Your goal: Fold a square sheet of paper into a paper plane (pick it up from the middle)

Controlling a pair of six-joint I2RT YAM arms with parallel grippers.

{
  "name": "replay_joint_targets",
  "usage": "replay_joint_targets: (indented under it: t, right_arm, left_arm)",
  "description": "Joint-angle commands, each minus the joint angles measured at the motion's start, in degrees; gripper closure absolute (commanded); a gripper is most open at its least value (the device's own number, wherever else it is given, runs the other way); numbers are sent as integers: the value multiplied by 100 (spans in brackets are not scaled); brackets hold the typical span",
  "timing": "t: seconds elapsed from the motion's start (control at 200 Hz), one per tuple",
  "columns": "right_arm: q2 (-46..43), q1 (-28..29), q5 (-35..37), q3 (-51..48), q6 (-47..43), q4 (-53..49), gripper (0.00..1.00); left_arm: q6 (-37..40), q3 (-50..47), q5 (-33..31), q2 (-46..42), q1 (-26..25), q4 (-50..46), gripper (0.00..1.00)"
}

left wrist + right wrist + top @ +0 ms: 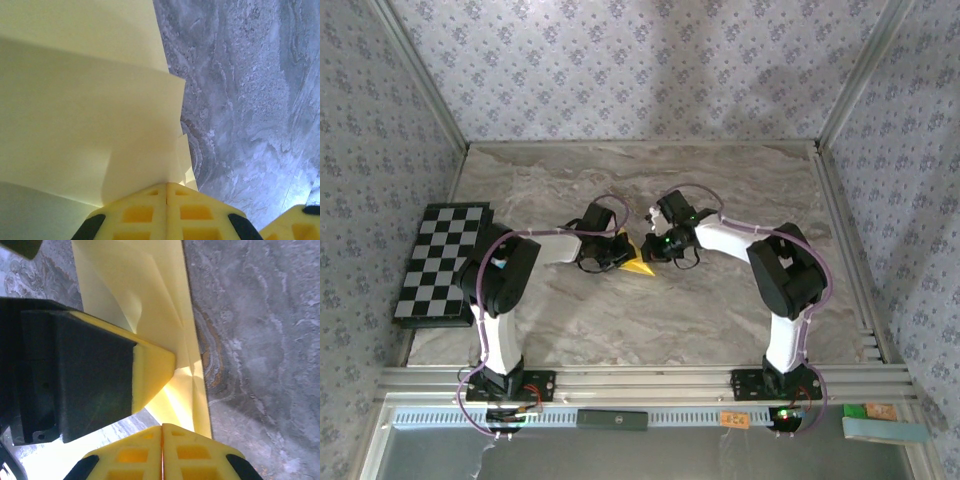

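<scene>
The left fingers [137, 215] are pressed together and clamped on an edge of the folded paper [90, 115]. Its stacked layers run into the seam between the tips. The right fingers [195, 455] are also together, with their tips touching the paper's edge; whether they pinch it cannot be told. The two sets of tips sit just beside each other. The creased paper is near the middle of the counter [720, 320], well apart from the board [445, 260] at the left.
</scene>
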Motion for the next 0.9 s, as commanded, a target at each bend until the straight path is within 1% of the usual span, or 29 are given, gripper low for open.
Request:
replay_joint_targets:
  t: [0.0,0.225,0.505,0.67,0.895]
  right_arm:
    - [116,63,-146,-149,50,-79,91]
    - [336,46,-10,-102,51,-179,92]
    - [569,0,311,-106,67,-401,92]
    - [665,-30,432,-127,77,-598,93]
    - [737,-78,608,-134,81,-855,94]
  left_arm:
    - [-48,21,-290,221,-8,-387,95]
    - [-57,28,-251,191,0,-370,94]
    - [-144,55,-127,93,17,-225,90]
    - [-152,106,6,-64,151,2,87]
    - [70,122,133,-47,332,245,83]
